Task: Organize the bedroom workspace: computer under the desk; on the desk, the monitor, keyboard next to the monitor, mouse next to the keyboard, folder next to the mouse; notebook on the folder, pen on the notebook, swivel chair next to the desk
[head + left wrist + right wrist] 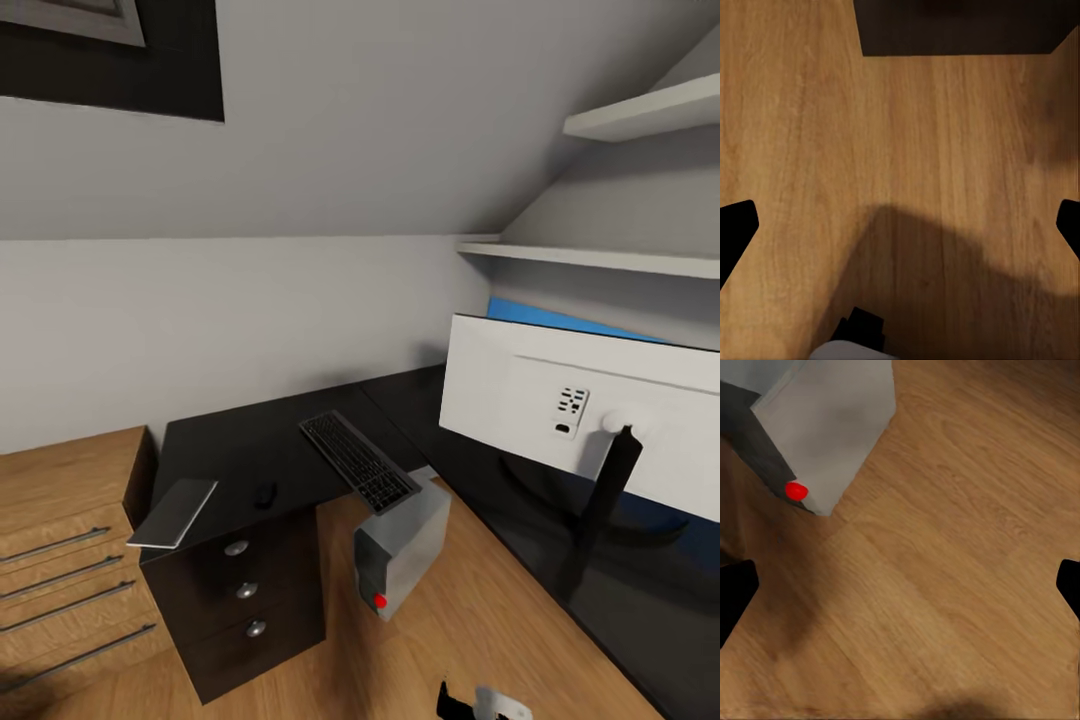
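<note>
Monitor (pixel 600 420), keyboard (pixel 358 461), notebook (pixel 174 512) on tabletop (pixel 240 440); computer (pixel 402 546) beneath. Folder unstacked. Both grippers' fingers (pixel 736 225) spread, empty.

Left gripper (pixel 900 225) and right gripper (pixel 900 585) both pointed down, jaws spread wide, nothing between them

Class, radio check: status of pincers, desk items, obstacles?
Both pincers open, empty, over floor. Keyboard overhangs desk edge above computer; notebook overhangs corner. Monitor on desk.
</note>
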